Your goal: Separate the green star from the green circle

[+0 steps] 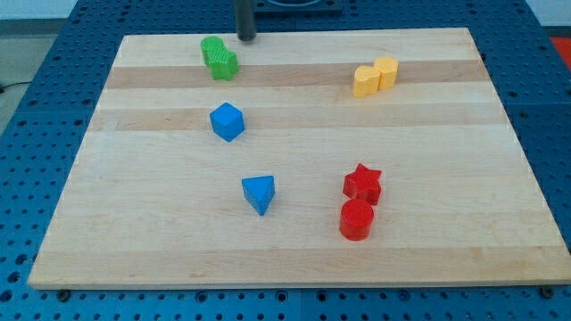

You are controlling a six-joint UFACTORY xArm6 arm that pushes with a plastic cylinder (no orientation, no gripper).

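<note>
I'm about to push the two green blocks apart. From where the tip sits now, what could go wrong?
1. The green circle and green star touch, so a push from my tip, just to their upper right, may slide both together rather than split them.
2. Both sit near the board's top edge; a push toward the view's top could tip one off.
3. A push down the view may drive the star toward the blue cube.

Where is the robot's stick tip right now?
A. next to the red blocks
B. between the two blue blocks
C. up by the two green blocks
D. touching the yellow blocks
C: my tip is at the view's top, just right of the green circle and green star.
</note>
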